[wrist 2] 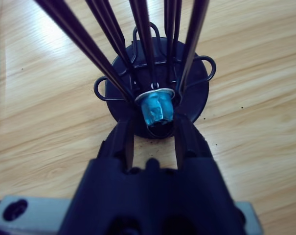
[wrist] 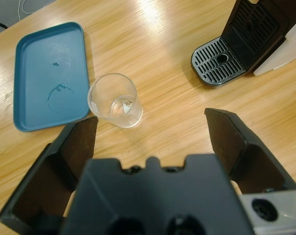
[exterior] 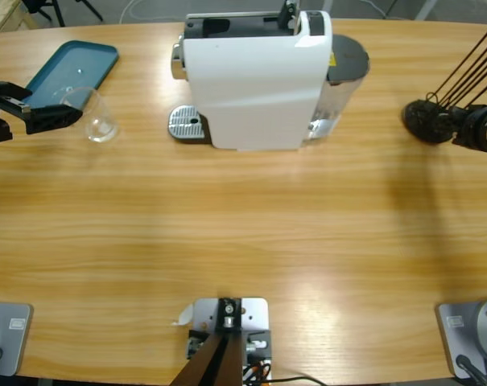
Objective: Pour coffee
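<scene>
**A Small Blue Pod and an Empty Glass Cup**

The right gripper [wrist 2: 154,128] was at the black wire pod rack [wrist 2: 156,93] on the right side of the table [exterior: 243,241]. Its two jaws were close together, just short of a blue coffee capsule [wrist 2: 156,111] at the bottom of the rack. The capsule had a shiny silver rim on top. It looked very light and thin, so a hard squeeze could dent it. The best place to hold it seemed to be the blue sides, just under the rim, but the jaws were only near the capsule's lower end.

The left gripper [wrist: 150,134] was near the left edge of the table. Its jaws were wide apart and held nothing. Just in front of it stood a clear glass cup [wrist: 113,99], upright and empty. The cup was right beside a blue tray [wrist: 47,73], not on it. Glass is smooth and slippery, and it can break if it falls. The jaws would probably do best to close gently around the middle of the cup's wall.

The white coffee machine [exterior: 255,80] stood in the middle at the far side of the table. Its round metal drip grate [wrist: 217,61] was bare. The cup likely needed to go there, and the capsule into the top of the machine.
</scene>
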Motion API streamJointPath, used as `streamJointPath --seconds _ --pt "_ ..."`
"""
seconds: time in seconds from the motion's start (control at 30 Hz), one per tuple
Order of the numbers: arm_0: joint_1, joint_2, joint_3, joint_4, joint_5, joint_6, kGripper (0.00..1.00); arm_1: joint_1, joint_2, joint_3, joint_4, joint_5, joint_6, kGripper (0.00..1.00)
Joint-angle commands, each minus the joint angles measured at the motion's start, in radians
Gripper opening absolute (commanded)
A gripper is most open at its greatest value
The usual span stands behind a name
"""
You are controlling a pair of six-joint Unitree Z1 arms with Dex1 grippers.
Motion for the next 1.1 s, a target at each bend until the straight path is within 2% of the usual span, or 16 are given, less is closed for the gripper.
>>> streamJointPath --seconds 0.03,0.63,0.73,1.1 --pt "-0.009 0.032 0.023 -0.009 -0.015 -0.008 0.945 -0.014 0.006 0.032 -0.011 -0.026 0.010 0.296" --pt "-0.009 0.036 0.022 -0.009 -0.015 -0.008 0.945 -0.014 0.044 0.021 -0.038 -0.026 0.005 0.298" --pt "-0.009 0.036 0.022 -0.009 -0.015 -0.008 0.945 -0.014 0.047 0.021 -0.042 -0.027 0.005 0.411" --pt "-0.009 0.039 0.022 -0.009 -0.017 -0.008 0.945 -0.014 0.052 0.021 -0.044 -0.030 0.005 0.411"
